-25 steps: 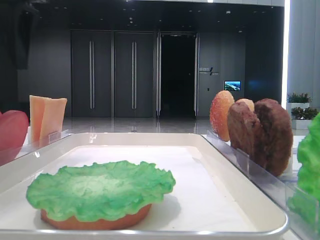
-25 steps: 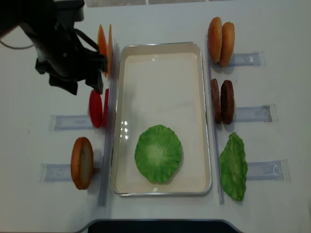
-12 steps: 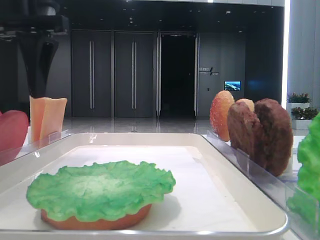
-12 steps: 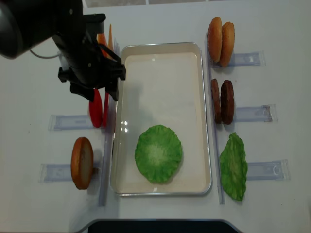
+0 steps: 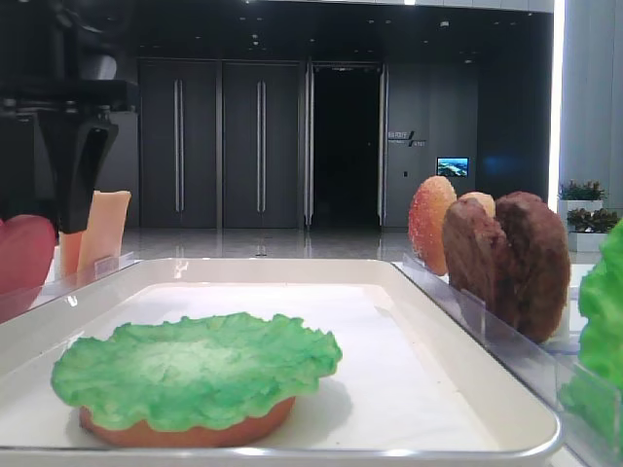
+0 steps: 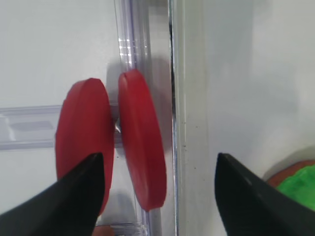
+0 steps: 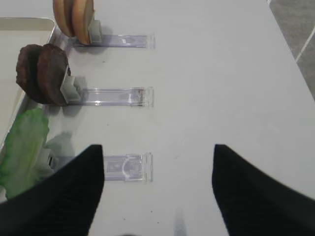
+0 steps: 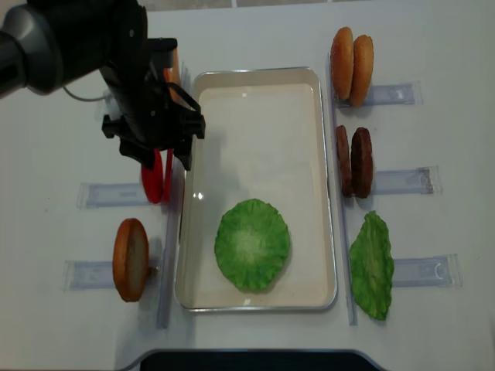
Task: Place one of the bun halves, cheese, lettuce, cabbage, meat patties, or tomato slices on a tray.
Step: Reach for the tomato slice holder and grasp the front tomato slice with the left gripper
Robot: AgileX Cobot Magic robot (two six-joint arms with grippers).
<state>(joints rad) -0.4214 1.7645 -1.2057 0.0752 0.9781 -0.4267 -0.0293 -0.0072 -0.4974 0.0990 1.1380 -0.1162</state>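
Standing on edge in a clear rack (image 6: 129, 59) left of the tray (image 8: 259, 85), both tomato slices (image 6: 140, 147) face sideways; the left gripper (image 6: 157, 189) hovers above them, jaws wide, holding nothing.

This looks like a robot demonstration bench set up in the lobby of an office or commercial building. A plain white tabletop (image 8: 433, 46) carries clear plastic racks (image 7: 110, 96) that stand toy burger parts on edge, laid out in rows on both sides of a white tray (image 8: 255, 81). Beyond the tray, in the low front view, tall dark double doors with long vertical handles (image 5: 219, 146) fill the far wall, with an open dark doorway (image 5: 346, 146) to their right. Further right of the doors hang a small lit screen (image 5: 452, 166) and wall signage too small to read, and potted plants (image 5: 584, 191) stand near a bright window strip. The floor behind the tray is polished and reflective.
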